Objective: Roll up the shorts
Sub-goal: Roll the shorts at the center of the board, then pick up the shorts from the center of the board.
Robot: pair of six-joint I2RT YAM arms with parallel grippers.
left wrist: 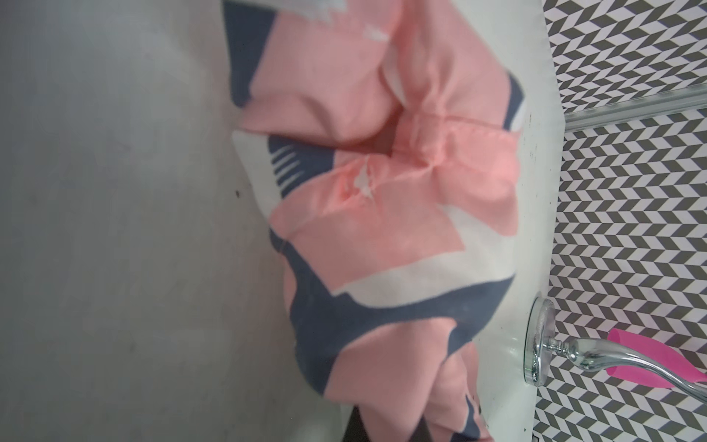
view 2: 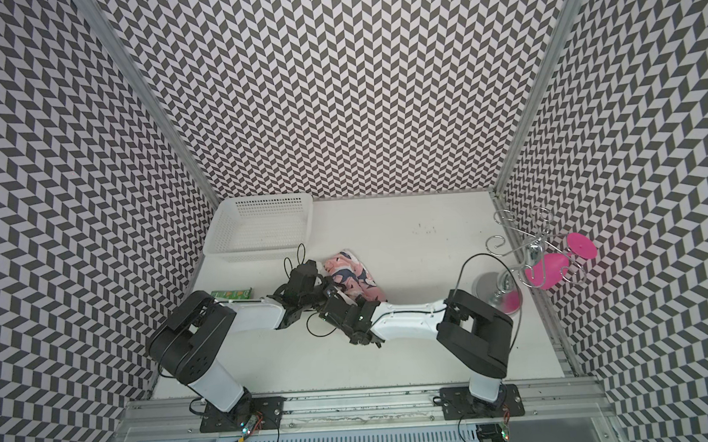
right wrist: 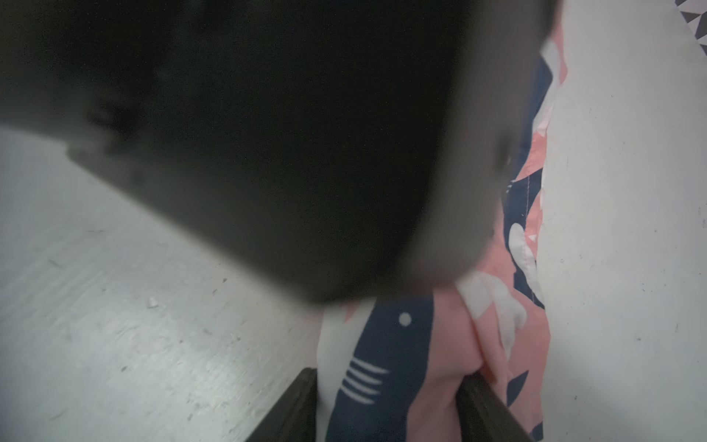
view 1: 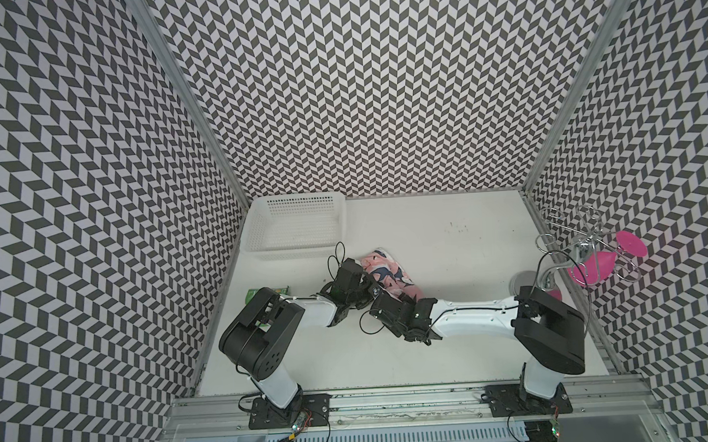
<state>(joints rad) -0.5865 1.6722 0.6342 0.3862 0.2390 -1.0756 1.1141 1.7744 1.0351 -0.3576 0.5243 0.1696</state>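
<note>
The pink shark-print shorts (view 1: 388, 270) (view 2: 353, 272) lie bunched in a long bundle mid-table. My left gripper (view 1: 373, 288) (view 2: 331, 289) comes in from their left side. In the left wrist view it (left wrist: 386, 428) is shut on a pinch of pink fabric, with the shorts (left wrist: 382, 229) spread beyond it. My right gripper (view 1: 403, 296) (view 2: 359, 299) sits at the bundle's near end. In the right wrist view it (right wrist: 386, 405) has its dark fingers (right wrist: 298, 409) apart, open, with a fold of the shorts (right wrist: 386, 344) lying between them. A blurred black mass, the left arm, hides much of that view.
A white perforated basket (view 1: 300, 252) (view 2: 262, 256) stands at the back left. A small green packet (view 1: 282, 290) (view 2: 231, 294) lies behind the left arm. A chrome wire stand (view 1: 582, 251) (view 2: 532, 250) (left wrist: 539, 340) holding pink glasses (view 1: 596, 269) is at the right edge.
</note>
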